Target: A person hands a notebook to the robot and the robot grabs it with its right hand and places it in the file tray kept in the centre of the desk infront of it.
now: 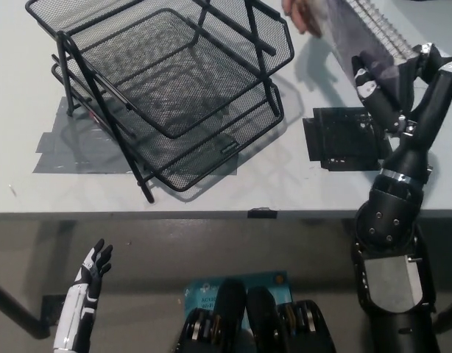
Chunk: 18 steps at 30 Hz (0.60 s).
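Note:
A grey spiral-bound notebook (358, 33) hangs tilted over the desk's far right corner. A person's hand (303, 15) grips its upper left end. My black right hand (403, 84) is at its lower end, with fingers (367, 81) curled over the cover and the thumb behind the spiral edge, shut on it. The black mesh file tray (174, 88), with two tiers, stands at the centre left of the desk, well left of the notebook. My white left hand (90, 276) rests open below the desk edge at the lower left.
A flat black plate (344, 140) lies on the white desk (285, 191) just below my right hand. Grey tape (60, 151) is stuck under the tray's left side. The desk's front edge runs across the middle of the head view.

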Motion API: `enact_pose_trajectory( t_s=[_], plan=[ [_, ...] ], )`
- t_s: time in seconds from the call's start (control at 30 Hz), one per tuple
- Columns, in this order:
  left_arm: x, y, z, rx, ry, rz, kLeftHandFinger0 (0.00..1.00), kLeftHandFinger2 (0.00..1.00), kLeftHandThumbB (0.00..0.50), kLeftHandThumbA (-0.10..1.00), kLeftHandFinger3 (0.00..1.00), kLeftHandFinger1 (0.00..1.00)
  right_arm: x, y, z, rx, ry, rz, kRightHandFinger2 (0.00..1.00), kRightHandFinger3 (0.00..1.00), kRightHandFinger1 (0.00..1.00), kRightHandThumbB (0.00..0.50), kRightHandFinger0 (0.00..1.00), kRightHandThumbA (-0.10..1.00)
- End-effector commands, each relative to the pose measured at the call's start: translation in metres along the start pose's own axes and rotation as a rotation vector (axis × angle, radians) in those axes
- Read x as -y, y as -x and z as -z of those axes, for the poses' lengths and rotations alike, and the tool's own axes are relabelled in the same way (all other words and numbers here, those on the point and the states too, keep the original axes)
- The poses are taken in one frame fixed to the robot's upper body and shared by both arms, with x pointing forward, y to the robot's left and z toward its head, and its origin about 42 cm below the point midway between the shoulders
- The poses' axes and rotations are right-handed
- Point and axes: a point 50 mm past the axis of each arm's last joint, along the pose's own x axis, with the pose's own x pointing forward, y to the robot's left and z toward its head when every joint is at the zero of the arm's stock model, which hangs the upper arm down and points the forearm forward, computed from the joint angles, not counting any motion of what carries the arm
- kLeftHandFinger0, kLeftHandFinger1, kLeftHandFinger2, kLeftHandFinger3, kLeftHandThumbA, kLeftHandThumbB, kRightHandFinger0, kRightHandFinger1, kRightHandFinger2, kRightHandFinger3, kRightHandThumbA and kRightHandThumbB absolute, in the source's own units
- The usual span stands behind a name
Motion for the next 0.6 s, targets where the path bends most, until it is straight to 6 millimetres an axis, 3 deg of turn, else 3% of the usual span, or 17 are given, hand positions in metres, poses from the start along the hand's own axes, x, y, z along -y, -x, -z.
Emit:
enact_pose_trajectory(
  t_s=[0.0,0.2,0.27,0.37,0.4,0.57],
  plan=[
    [-0.006,-0.001,-0.006,0.052,0.001,0.009,1.0,1.0,0.434,1.0,1.0,1.0,0.003,-0.038,-0.044,0.21,-0.095,0.116,0.0,0.0,0.0,0.058,0.0,0.95],
    [-0.007,0.0,-0.005,0.048,-0.005,0.015,1.0,1.0,0.425,1.0,1.0,1.0,0.013,-0.051,-0.07,0.312,-0.081,0.116,0.0,0.0,0.0,0.028,0.0,1.0],
    [-0.007,0.001,-0.005,0.048,-0.01,0.012,1.0,1.0,0.424,1.0,1.0,1.0,0.014,-0.055,-0.081,0.378,-0.037,0.106,0.0,0.0,0.0,0.05,0.0,1.0],
    [-0.007,0.002,-0.005,0.045,-0.012,0.014,1.0,1.0,0.424,1.0,1.0,1.0,0.012,-0.055,-0.09,0.436,-0.02,0.078,0.0,0.0,0.0,0.035,0.0,1.0],
    [-0.007,0.002,-0.005,0.046,-0.01,0.016,1.0,1.0,0.43,1.0,1.0,1.0,0.008,-0.055,-0.094,0.479,-0.014,0.057,0.0,0.0,0.0,0.003,0.0,1.0],
    [-0.006,0.002,-0.005,0.047,-0.005,0.024,1.0,1.0,0.433,1.0,1.0,1.0,-0.003,-0.057,-0.105,0.618,0.014,-0.008,0.0,0.0,0.0,0.0,0.0,0.84]
  ],
)
